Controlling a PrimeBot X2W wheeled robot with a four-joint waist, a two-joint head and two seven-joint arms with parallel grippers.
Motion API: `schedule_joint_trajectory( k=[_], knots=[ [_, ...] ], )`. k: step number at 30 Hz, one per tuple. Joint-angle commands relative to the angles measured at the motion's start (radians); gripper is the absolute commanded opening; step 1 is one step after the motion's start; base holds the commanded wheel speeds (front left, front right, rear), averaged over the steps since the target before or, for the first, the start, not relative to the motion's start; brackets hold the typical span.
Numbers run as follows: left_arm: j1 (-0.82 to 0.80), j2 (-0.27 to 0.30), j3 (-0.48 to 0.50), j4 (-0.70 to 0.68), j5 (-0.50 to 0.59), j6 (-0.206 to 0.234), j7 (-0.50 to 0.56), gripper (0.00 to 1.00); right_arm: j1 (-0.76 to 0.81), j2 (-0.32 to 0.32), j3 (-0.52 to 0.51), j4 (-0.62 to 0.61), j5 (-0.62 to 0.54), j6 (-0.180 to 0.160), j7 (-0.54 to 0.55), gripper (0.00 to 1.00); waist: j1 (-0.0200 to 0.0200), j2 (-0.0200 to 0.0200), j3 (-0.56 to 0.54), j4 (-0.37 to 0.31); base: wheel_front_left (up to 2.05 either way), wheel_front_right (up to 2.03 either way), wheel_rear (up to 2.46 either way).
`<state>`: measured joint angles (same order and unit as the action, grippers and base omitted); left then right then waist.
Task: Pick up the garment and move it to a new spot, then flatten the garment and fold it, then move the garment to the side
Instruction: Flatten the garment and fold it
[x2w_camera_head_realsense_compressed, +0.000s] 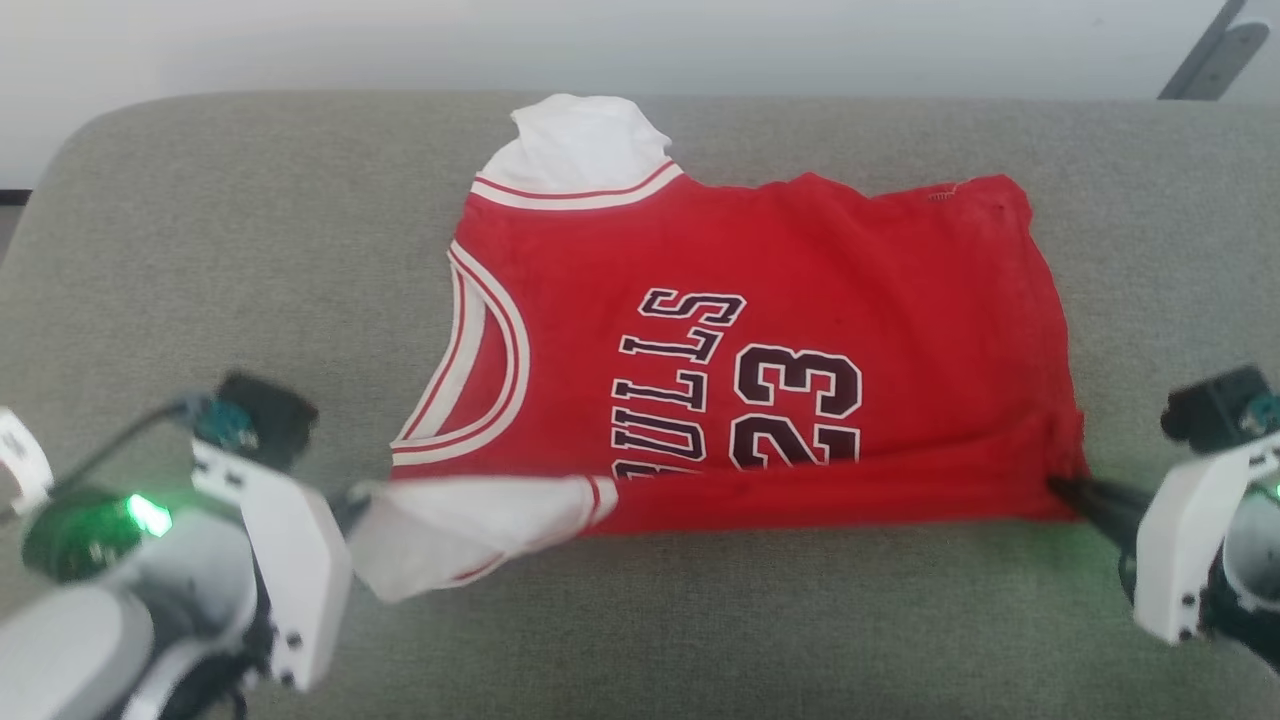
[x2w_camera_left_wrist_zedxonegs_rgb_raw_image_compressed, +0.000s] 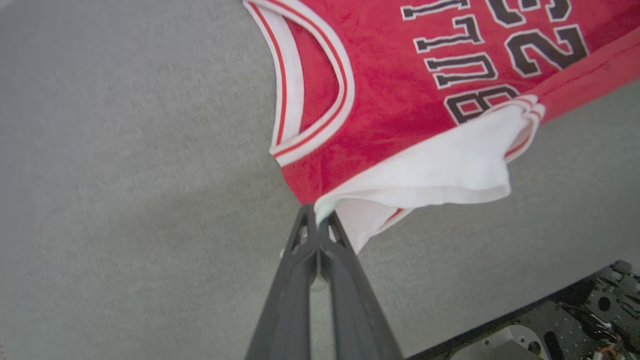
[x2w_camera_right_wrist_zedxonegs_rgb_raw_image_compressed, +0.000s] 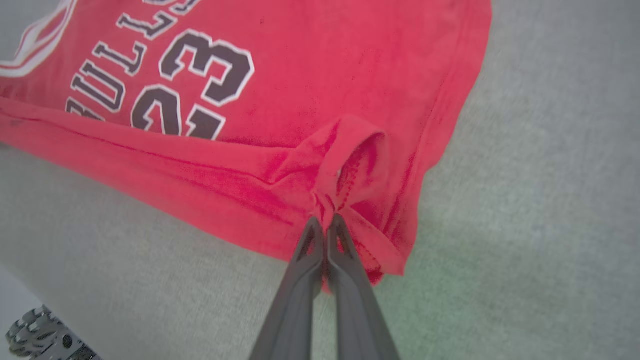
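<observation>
Head view had the garment (x2w_camera_head_realsense_compressed: 800, 250) spread across the grey cushion (x2w_camera_head_realsense_compressed: 180, 260), left gripper (x2w_camera_head_realsense_compressed: 345, 508) pinching its near-left white panel, right gripper (x2w_camera_head_realsense_compressed: 1062, 490) clamped on the near-right red corner.

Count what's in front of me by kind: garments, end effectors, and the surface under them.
Garments: 1, the garment, red with white panels
End effectors: 2, the left end effector and the right end effector, each shut on the garment's near edge
Surfaces: 1, the grey cushion
Total: 4
</observation>
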<state>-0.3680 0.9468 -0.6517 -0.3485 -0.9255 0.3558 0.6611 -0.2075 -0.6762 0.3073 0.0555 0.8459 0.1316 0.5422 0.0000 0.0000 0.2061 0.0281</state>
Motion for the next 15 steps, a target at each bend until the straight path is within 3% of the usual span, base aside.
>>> schedule_joint_trajectory(
  k=[1, 7, 15],
  knots=[
    [-0.028, 0.003, 0.005, 0.011, 0.015, -0.013, -0.005, 0.00, -0.020, 0.014, -0.015, -0.009, -0.016, -0.002, 0.005, 0.00, 0.0000, 0.0000, 0.007, -0.008, 0.00, 0.00, 0.00],
    [-0.211, -0.048, 0.010, 0.126, 0.072, -0.111, -0.015, 0.00, -0.113, 0.099, -0.088, 0.005, -0.103, -0.002, 0.031, 0.00, 0.0000, 0.0000, 0.039, -0.030, 0.00, 0.00, 0.00],
    [-0.426, -0.187, -0.035, 0.419, 0.110, -0.257, -0.033, 0.00, -0.265, 0.182, -0.071, 0.111, -0.175, -0.002, 0.048, 0.00, 0.0000, 0.0000, 0.108, -0.045, 0.00, 0.00, 0.00]
  ],
)
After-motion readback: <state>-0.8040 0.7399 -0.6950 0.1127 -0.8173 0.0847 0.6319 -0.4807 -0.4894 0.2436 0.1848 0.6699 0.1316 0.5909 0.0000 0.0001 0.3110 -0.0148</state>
